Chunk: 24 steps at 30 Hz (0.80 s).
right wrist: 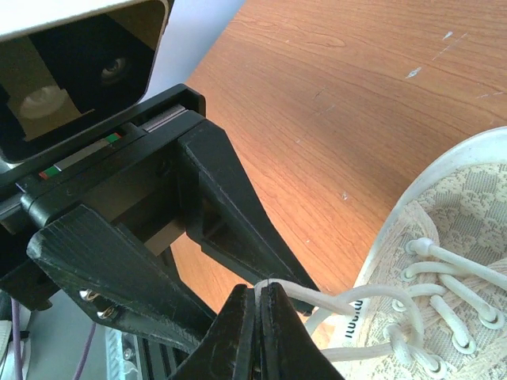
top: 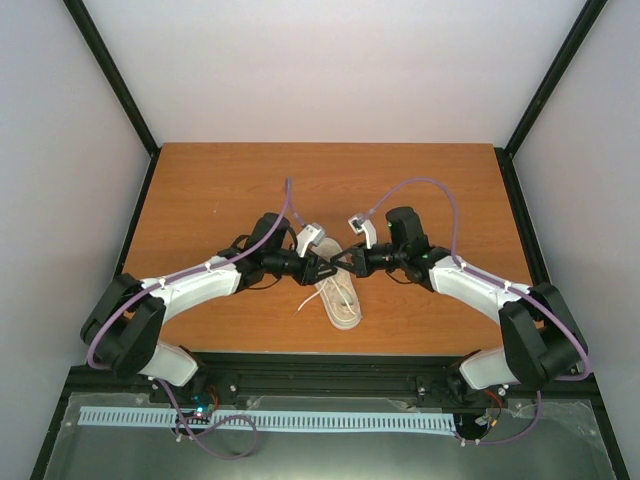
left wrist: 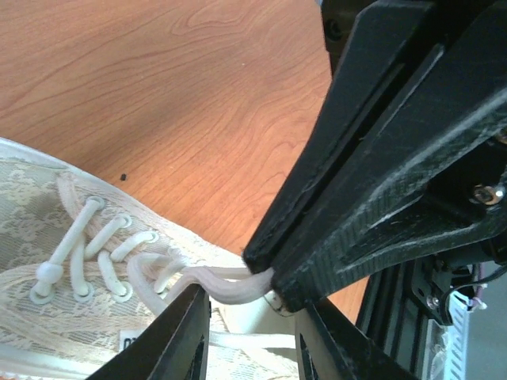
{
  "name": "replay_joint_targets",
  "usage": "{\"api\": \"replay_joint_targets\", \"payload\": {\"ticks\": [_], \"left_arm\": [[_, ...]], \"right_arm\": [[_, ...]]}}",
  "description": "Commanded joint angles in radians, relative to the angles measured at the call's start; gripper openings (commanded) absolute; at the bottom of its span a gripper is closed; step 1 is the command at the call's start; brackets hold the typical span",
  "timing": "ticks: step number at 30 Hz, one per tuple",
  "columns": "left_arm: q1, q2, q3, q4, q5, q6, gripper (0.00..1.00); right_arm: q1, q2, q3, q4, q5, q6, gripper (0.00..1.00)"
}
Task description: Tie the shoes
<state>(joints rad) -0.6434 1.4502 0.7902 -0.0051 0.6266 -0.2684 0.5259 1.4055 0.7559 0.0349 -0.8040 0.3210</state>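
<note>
Your wooden table (top: 200, 190), walled in white.
You face orange-brown woodgrain, evenly lit, with plain pale walls (top: 330, 60) on three sides and black posts (top: 110, 75) at the corners.

Overhead, two wrist close-ups; shared sneaker (top: 340, 300)

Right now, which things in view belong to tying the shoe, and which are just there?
Part of the job:
- sneaker
- its lace, pinched in the shut right gripper
- left gripper, jaws apart at that lace

Not part of it:
- table
- white slotted strip along the near edge
- purple cables
</note>
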Motion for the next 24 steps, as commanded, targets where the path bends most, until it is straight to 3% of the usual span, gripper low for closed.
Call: {"api": "replay_joint_targets", "payload": {"ticks": [1, 6, 12, 19, 24], "left_arm": [[0.007, -0.020, -0.015, 0.054, -0.080, 0.032, 0.33], [0.007, -0.038, -0.045, 0.080, -0.120, 0.041, 0.43], [0.007, -0.047, -0.089, 0.184, -0.098, 0.073, 0.47], [0.007, -0.007, -0.082, 0.263, -0.071, 0.096, 0.41], [0.007, 0.025, -0.073, 0.289, -0.045, 0.079, 0.29]], "right_arm": [[-0.003, -0.016, -0.002, 0.018, -0.041, -0.017, 0.03], [-0.003, -0.020, -0.003, 0.015, -0.046, -0.016, 0.03], [-0.003, -0.020, -0.002, 0.013, -0.060, -0.017, 0.03], [-0.003, -0.025, -0.005, 0.013, -0.064, -0.012, 0.03], [-0.003, -0.021, -0.005, 0.013, -0.066, -0.008, 0.03]]}}
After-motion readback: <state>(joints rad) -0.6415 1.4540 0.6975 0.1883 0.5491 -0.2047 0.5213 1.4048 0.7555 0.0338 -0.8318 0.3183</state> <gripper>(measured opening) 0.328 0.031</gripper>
